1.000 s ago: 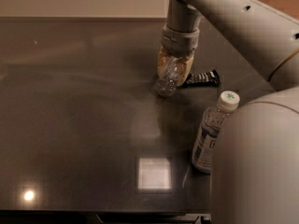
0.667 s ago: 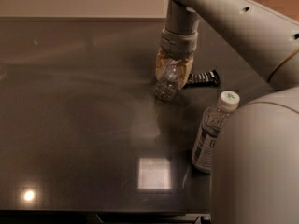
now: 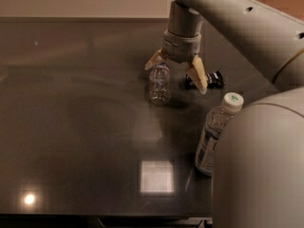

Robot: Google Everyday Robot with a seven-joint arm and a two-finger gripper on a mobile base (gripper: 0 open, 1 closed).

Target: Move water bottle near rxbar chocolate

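The small clear ribbed water bottle (image 3: 160, 83) stands upright on the dark table (image 3: 71, 103), just left of the rxbar chocolate (image 3: 213, 78). The bar is a flat black wrapper, partly hidden behind one finger. My gripper (image 3: 176, 71) hangs over and slightly right of the bottle, open. Its left fingertip (image 3: 154, 61) is by the bottle's top and its right fingertip (image 3: 199, 78) is in front of the bar. Nothing is held.
A larger bottle with a white-and-blue label and green-marked white cap (image 3: 216, 132) stands at the front right, beside my arm's bulky body (image 3: 261, 165). The table's front edge runs along the bottom. A bright light reflection (image 3: 156, 176) lies on the table front.
The gripper was shut around the water bottle; now its fingers are spread apart and the bottle stands free on the table beside the bar.
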